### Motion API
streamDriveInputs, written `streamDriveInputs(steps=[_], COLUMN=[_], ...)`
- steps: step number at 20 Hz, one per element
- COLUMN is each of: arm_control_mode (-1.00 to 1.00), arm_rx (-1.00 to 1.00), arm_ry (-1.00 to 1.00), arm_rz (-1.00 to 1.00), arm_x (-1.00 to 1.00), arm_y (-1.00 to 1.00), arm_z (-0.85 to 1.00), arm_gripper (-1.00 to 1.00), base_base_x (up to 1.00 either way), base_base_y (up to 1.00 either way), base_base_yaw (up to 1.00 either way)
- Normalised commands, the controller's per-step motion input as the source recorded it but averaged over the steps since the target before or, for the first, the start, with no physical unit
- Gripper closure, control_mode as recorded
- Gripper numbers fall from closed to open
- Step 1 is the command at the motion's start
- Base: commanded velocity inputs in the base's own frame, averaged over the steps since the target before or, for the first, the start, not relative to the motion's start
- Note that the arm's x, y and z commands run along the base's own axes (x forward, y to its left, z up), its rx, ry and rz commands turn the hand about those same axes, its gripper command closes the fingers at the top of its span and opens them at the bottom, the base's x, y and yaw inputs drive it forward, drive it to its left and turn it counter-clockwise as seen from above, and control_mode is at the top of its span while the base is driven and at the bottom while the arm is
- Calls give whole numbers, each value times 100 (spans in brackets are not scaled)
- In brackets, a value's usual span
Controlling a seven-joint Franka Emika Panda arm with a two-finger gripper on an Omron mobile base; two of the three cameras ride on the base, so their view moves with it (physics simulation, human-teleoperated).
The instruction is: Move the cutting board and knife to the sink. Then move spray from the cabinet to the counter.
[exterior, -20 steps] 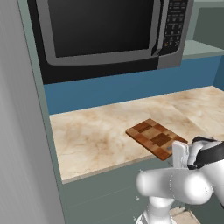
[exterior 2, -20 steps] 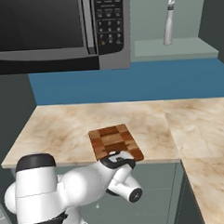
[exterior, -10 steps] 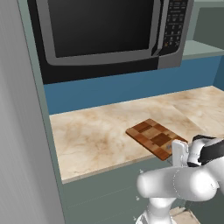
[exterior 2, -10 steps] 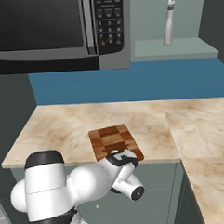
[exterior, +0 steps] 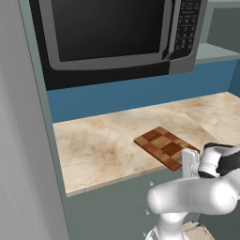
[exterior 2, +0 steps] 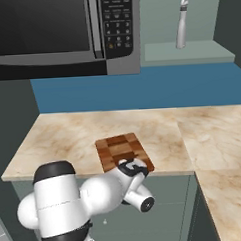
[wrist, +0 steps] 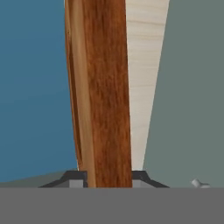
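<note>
The counter [exterior: 108, 140] carries the cutting board [exterior: 165, 146] at its near edge, its long axis running from far to near toward the gripper [wrist: 109, 177], whose fingers [wrist: 75, 178] are clenched on the board's near end, one on each face.

**Left base view: counter inventory**

Cutting board [exterior: 165, 146], checkered, lay flat on the counter [exterior: 101, 145], its near corner past the front edge. Gripper [exterior: 188, 165] sat at that corner. Microwave [exterior: 115, 35] hung above a blue backsplash [exterior: 140, 91].
</note>
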Motion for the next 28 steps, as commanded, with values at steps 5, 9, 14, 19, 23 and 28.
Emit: streamDriveInputs(steps=[5, 9, 14, 19, 23, 28], arm_control_mode=[-100, -100, -100, -100, -100, -100], arm_rx=[0, 0, 0, 0, 0, 0], arm_ry=[0, 0, 0, 0, 0, 0], arm_rz=[0, 0, 0, 0, 0, 0], arm_x=[9, 1, -21, -28, -5, 0], arm_y=[10, 0, 0, -4, 0, 0], arm_z=[-2, 0, 7, 35, 56, 70], arm_gripper=[100, 100, 100, 100, 100, 100], base_base_x=[0, 0, 0, 0, 0, 0], base_base_y=[0, 0, 0, 0, 0, 0], base_base_yaw=[0, 0, 0, 0, 0, 0])
